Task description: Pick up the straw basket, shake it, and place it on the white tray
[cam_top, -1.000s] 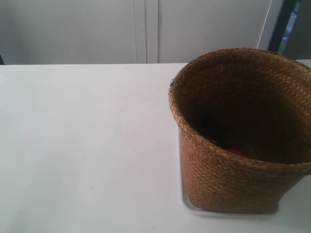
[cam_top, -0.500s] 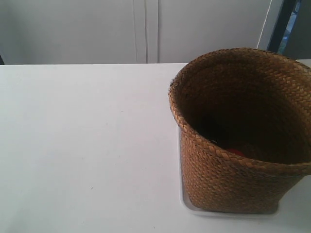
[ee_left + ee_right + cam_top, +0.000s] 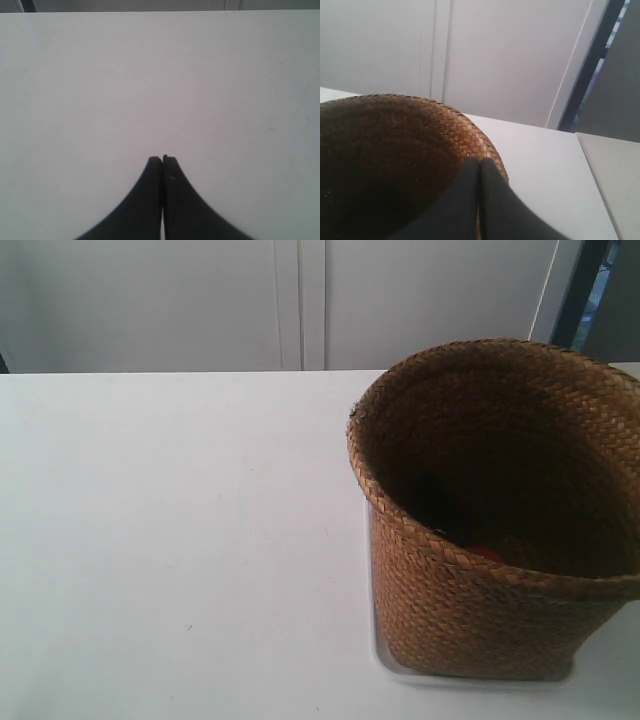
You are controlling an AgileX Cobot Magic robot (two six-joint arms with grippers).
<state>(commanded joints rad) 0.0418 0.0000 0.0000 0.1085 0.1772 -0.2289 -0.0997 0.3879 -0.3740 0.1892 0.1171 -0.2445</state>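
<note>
Bright, flat, diffuse light, white table washed out nearly featureless, shadows faint and soft-edged, basket inside falling to near black, wrist views slightly soft, close weave in the right wrist view out of focus.

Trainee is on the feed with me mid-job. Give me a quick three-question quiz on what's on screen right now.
1. True or false: the basket stands on the tray.
2. What lies under the left gripper? A) bare table B) the basket C) the tray
3. Fill in: the right gripper, up by the basket's rim, has its jaws ____.

Key: 1 true; 2 A; 3 shut.
</note>
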